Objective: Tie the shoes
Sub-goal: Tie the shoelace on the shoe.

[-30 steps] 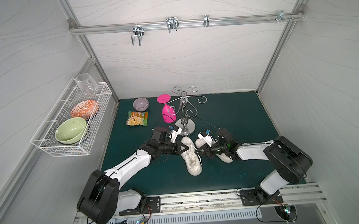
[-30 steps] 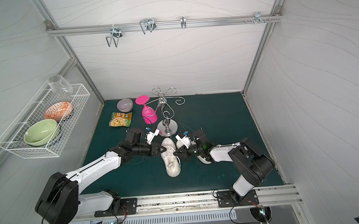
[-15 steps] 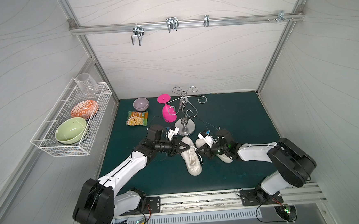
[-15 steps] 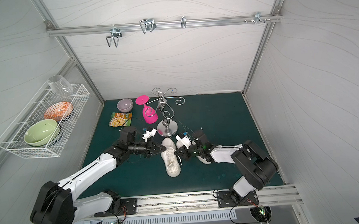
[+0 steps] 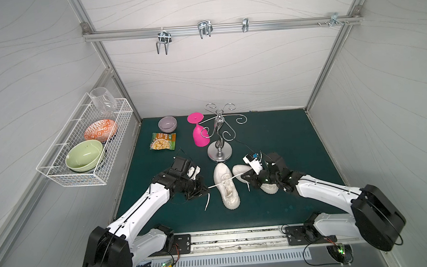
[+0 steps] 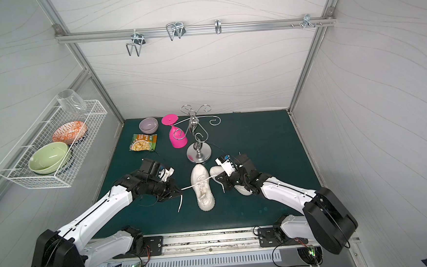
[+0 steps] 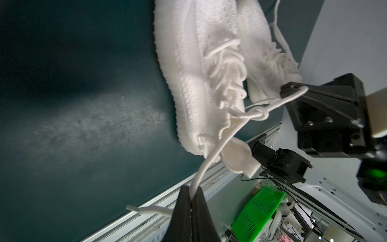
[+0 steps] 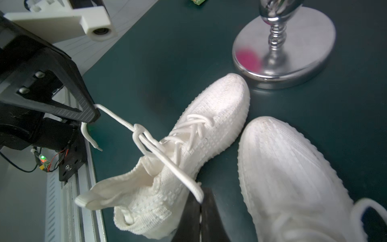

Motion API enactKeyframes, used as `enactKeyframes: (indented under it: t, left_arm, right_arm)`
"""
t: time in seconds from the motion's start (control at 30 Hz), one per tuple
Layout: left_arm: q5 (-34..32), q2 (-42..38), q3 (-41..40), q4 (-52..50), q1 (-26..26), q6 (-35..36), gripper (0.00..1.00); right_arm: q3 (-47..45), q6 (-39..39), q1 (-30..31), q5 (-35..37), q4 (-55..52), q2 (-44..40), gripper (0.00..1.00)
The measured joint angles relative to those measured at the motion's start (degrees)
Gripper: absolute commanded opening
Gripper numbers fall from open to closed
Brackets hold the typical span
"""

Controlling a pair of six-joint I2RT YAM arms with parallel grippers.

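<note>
While in a top view the shoes [image 5: 228,195] lie centred on the mat [image 5: 279,140], left gripper [image 5: 206,189] at their nine o'clock and right gripper [image 5: 245,176] at three, the left then the right wrist view shows jaws pinching a lace end [image 7: 204,167].

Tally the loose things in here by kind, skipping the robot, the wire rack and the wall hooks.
Shoes: 2
Bowls: 3
Glasses: 2
Snack packets: 1
Metal stands: 1
Total: 9
</note>
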Motion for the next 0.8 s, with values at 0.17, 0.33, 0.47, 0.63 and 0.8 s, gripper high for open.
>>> enactKeyframes:
  t: [0.17, 0.33, 0.47, 0.63, 0.8]
  left_arm:
    - [-4.7, 0.1, -1.6, -0.6, 0.0, 0.0, 0.00]
    - [-7.0, 0.0, -4.3, -0.3, 0.0, -0.5, 0.00]
    - [-8.3, 0.1, -5.2, 0.2, 0.0, -0.8, 0.00]
    - [-10.1, 0.1, -5.6, 0.9, 0.0, -1.6, 0.00]
    - [-11.4, 0.1, -7.1, 1.9, 0.0, -2.1, 0.00]
  right_arm:
    - [0.0, 1.0, -2.1, 3.2, -8.7, -6.2, 0.00]
    - [0.0, 3.0, -5.7, 4.6, -16.7, -10.1, 0.00]
    - [0.0, 5.0, -8.3, 4.9, -21.1, -12.2, 0.00]
    - [0.1, 7.5, -8.5, 4.6, -23.5, -12.7, 0.00]
    - [-0.1, 9.1, -8.5, 4.2, -23.5, -12.9, 0.00]
